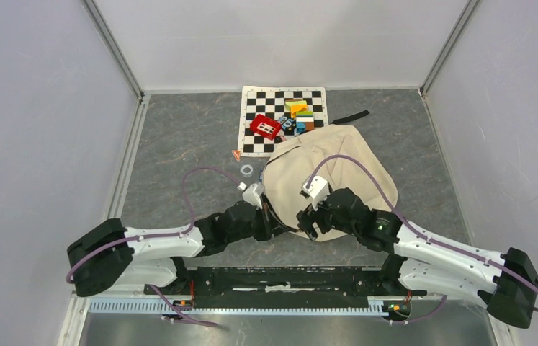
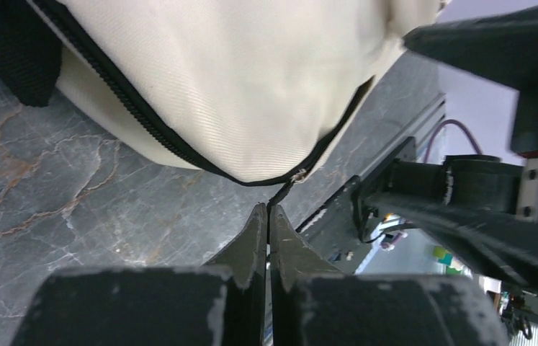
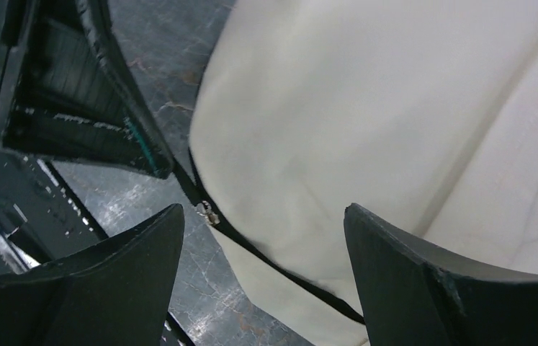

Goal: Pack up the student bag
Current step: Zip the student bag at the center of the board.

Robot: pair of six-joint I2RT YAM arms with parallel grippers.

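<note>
Left pincer (image 2: 269, 210) is clenched tight, tips pressed together on the thin black zip pull cord (image 2: 286, 190), which runs up to the small metal zip slider (image 2: 299, 174) at the near corner of the cream fabric backpack with black zip trim (image 1: 345, 155). Right pincer (image 3: 262, 213) is released and wide, hanging just above that same corner, with the slider between its fingers, close by one of them. The backpack lies slumped on the grey marbled worktop (image 1: 186, 137), right of centre, with its near edge at both wrists. The zip looks closed along the stretch I can see. At the bag's far edge sits the black-and-white chequered mat (image 1: 251, 140) with bright plastic blocks (image 1: 298, 112) on it, probably waiting to go in.

So the step looks like opening the zip, early in the job. To do it well, draw along the line of the black teeth rather than away from the bag, or the soft cloth will just drag. The right pincer ought to pin the fabric behind the slider for counter-tension. That cord is thin and a jerk could slip it free, so a slow, steady pull is the call
</note>
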